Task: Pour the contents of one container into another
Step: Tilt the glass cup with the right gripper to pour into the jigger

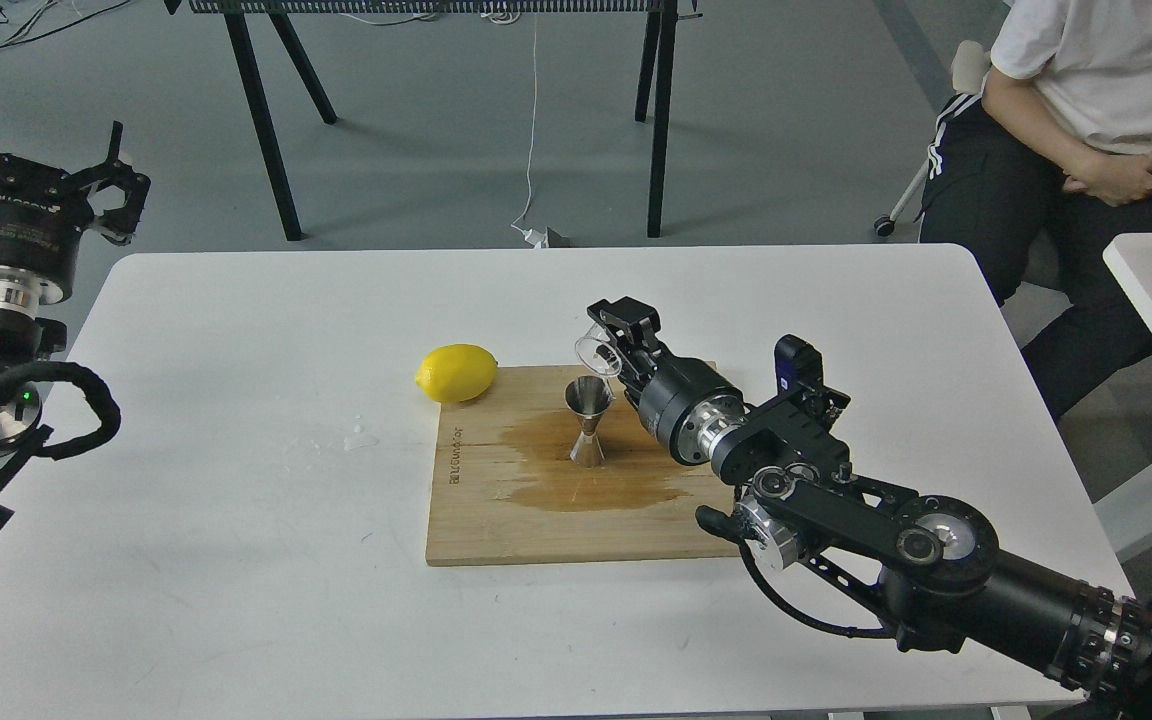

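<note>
- The clear cup [598, 352] is hard to see, partly hidden by the right gripper [614, 338] holding it.
- It leans sideways, mouth pointing left and down, just above the steel jigger [588, 424].
- The jigger stands upright on the wet wooden board [536, 520].
- The left gripper [36, 165] is spread wide, holding nothing.

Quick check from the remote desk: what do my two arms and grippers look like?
Both arms are black with silver metal rings at the joints. The right gripper is blocky black. The left gripper has thin black prongs and faint lettering on its round body. A black ribbed cable loops beside a green light.
</note>
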